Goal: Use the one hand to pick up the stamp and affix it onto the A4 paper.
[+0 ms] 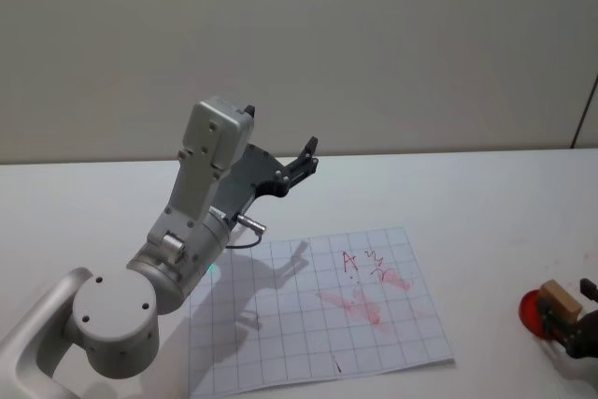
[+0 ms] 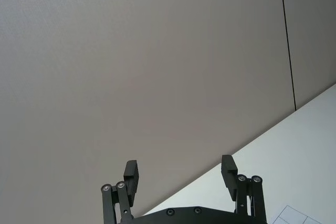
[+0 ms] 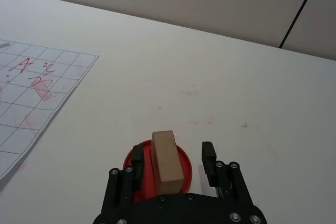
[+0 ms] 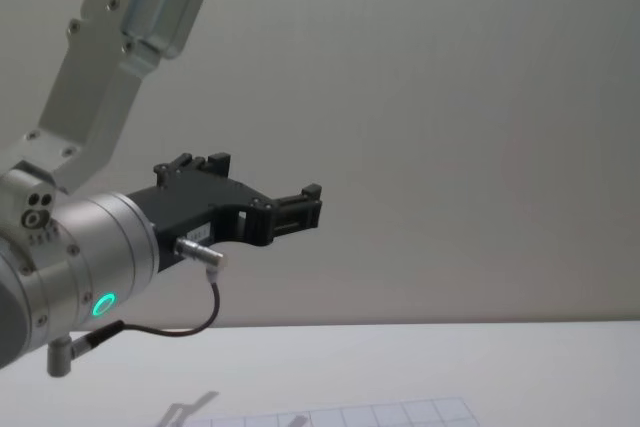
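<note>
The stamp [image 1: 559, 299], a light-brown wooden block, stands on a round red ink pad [image 1: 530, 313] at the table's right front. My right gripper [image 1: 572, 317] is down around it. In the right wrist view the stamp [image 3: 167, 162] sits between the fingers of the open right gripper [image 3: 172, 151], close to one finger and with a gap to the other. The A4 paper [image 1: 308, 324] lies flat in the middle of the table, gridded and smeared with red marks [image 1: 369, 287]. My left gripper [image 1: 304, 161] is open, raised well above the table behind the paper.
The left arm's silver forearm [image 1: 177, 259] with a green light hangs over the paper's left part. In the right wrist view the paper's edge [image 3: 31, 103] lies off to one side of the pad, with bare white table between. Faint red smudges [image 3: 202, 121] dot the table.
</note>
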